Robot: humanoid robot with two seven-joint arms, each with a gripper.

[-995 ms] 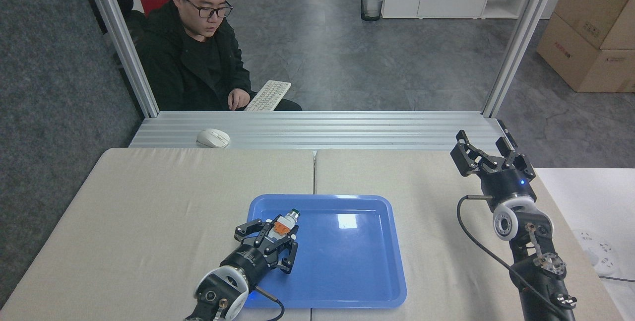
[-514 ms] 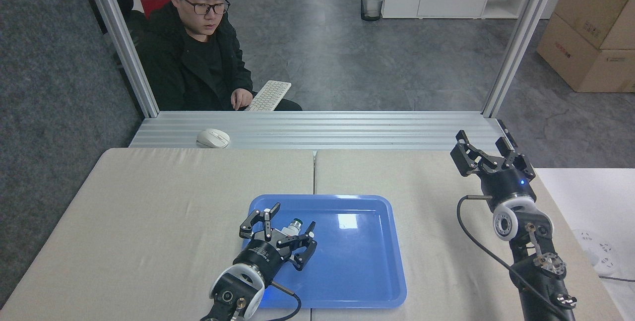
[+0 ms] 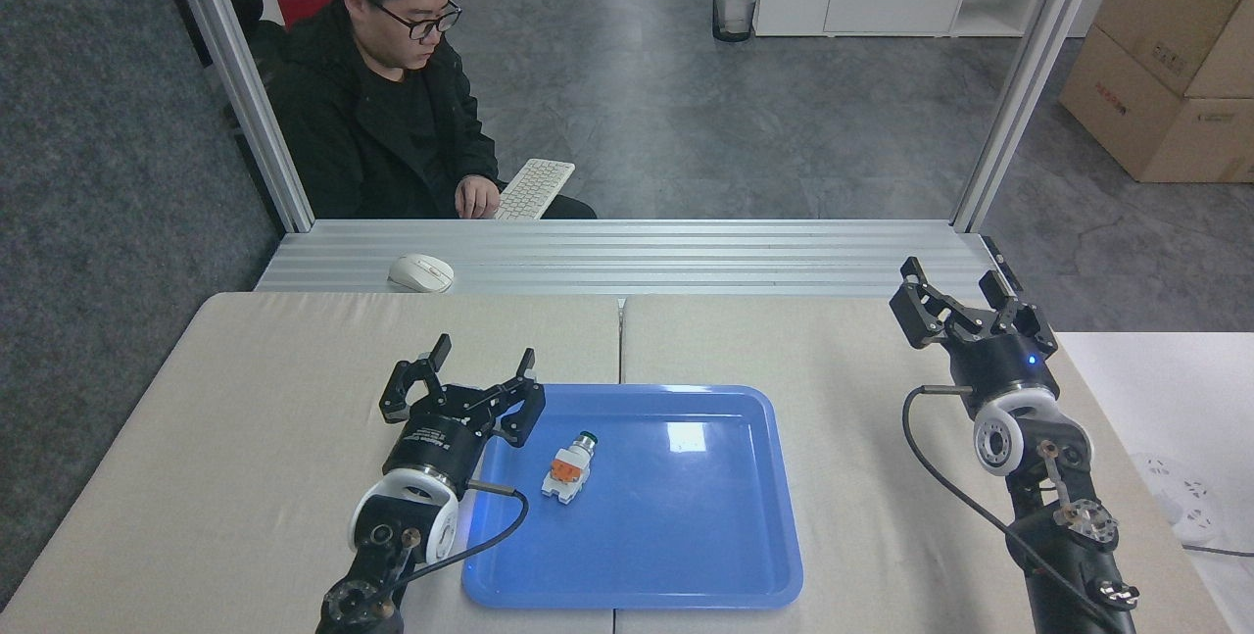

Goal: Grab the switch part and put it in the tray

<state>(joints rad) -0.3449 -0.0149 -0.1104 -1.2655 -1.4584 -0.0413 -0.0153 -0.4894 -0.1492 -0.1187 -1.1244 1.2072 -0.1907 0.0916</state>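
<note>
The placing step looks finished — the switch part [image 3: 568, 470] lies inside the blue tray [image 3: 686, 556], in the tray's left portion, a little below centre-left of the frame. It rests on its side on the glossy floor, green tip pointing toward the upper right, white blocky base toward the lower left, orange band between them. Nothing touches it.

The left gripper [image 3: 458, 385] hangs to the upper left of the part, over the tray's left rim and the beige table cover [image 3: 245, 438] beside it. Its jaws stand apart and empty, the fingers pointing up the frame toward the far edge of the table. The part sits near the gripper's right-hand finger but clear of it, outside the gap between the jaws, lower and to the right.

The right gripper [image 3: 965, 306] is held up at the right of the frame, well apart from the tray, with its jaws also apart and nothing in them.

By my reading, what remains is only to clear the left arm away from the tray — a move that calls for keeping the open fingers and the trailing cable [image 3: 490, 526] off the rim, so the tray is not nudged and the part does not roll. The cable loops over the tray's left edge near the wrist, so that is the spot to mind.

At the upper left, behind the aluminium frame [image 3: 627, 257], a person [image 3: 382, 105] sits with a hand at a white keyboard [image 3: 532, 187]; a white mouse [image 3: 421, 272] lies on the ledge.
</note>
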